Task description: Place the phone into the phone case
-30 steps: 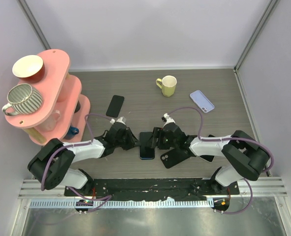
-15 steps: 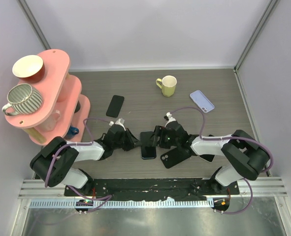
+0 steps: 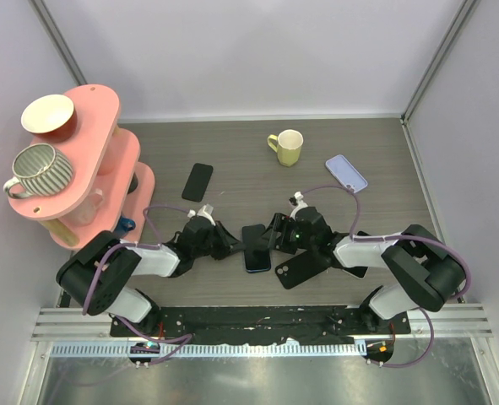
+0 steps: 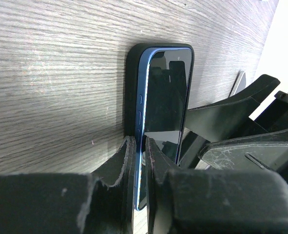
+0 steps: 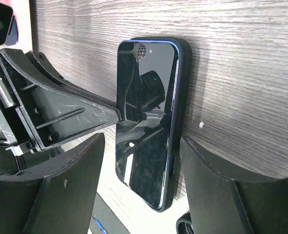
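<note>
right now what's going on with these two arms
Two robot arms are fitting a blue phone into a black case in the middle of the table. The left pincer is pinched on the phone's side edge. The right pincer is open, with a finger on each side of the phone. The phone sits only partly in the case.

Table [image 3: 232,143]: phone case [image 4: 131,83], mug [image 3: 288,148], lilac case [image 3: 346,173], perhaps second phone [image 3: 197,181].
</note>
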